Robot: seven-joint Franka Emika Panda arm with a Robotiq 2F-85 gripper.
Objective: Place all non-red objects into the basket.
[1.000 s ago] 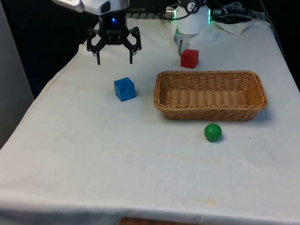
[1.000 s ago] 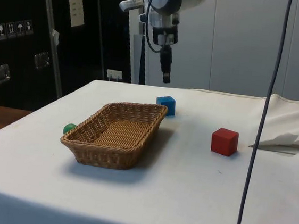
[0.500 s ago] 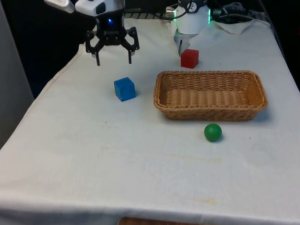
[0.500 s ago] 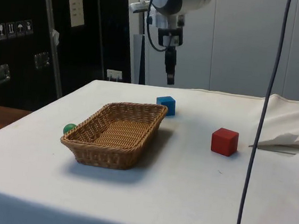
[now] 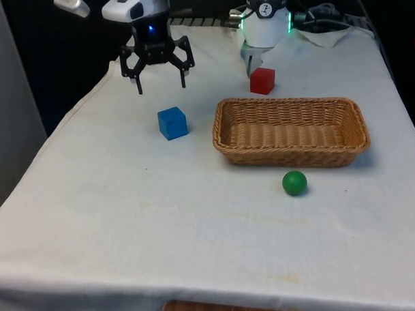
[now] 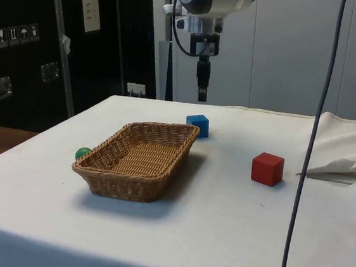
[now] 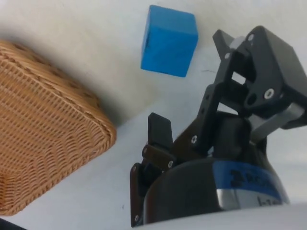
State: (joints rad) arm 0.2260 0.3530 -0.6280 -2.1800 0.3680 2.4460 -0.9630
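A blue cube (image 5: 172, 122) (image 6: 198, 125) (image 7: 169, 40) rests on the cloth left of the wicker basket (image 5: 290, 131) (image 6: 138, 159) (image 7: 43, 120) in the front view. My gripper (image 5: 161, 86) (image 6: 200, 96) (image 7: 192, 81) hangs open and empty in the air, above and a little beyond the blue cube. A green ball (image 5: 294, 182) (image 6: 83, 154) lies just outside the basket's near long side. A red cube (image 5: 262, 80) (image 6: 267, 169) stands beyond the basket, close to the robot's base. The basket holds nothing.
A crumpled white cloth with cables (image 5: 326, 28) (image 6: 346, 165) lies at the far corner on the front view's right. A hanging cable (image 6: 311, 141) crosses the side view. The table edge (image 5: 76, 112) drops away on the front view's left.
The gripper has drifted slightly farther from the front camera and turned a little about its axis, staying open. The cubes, ball and basket have not moved.
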